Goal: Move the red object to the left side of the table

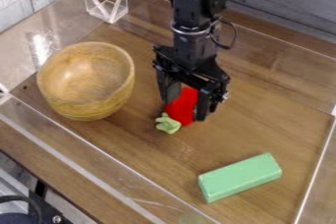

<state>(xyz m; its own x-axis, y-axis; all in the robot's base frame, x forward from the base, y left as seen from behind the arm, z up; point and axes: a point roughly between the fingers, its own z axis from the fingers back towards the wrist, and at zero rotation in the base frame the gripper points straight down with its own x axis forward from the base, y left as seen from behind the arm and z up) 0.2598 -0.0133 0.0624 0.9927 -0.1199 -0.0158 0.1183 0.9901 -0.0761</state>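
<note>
- Gripper (187, 101) points straight down at tabletop (144, 164) centre; jaws spread wide, one each side of the red object (183, 103), not closed on it.
- Red object sits on the tabletop between the jaws, leafy green cap poking out toward near-left. Looks resting on the wood, not lifted. Contact w/ the fingers: can't tell.
- Why so low: prob. lined up to straddle the berry so closing traps it across its body; cap left free outside the jaws.
- Wooden bowl (85, 79) just left of the gripper, near but apart. It fills much of the left side, so the drop spot needs to be near or far of it.
- Green block (241, 177) lies near-right, well apart, no obstacle.
- Clear acrylic wall (79, 151) edges the near-left; carry must stay inside it.
- Judgement: grasp step, nothing moved left yet. Risk: rounded toy slips or rolls as the jaws close.
</note>
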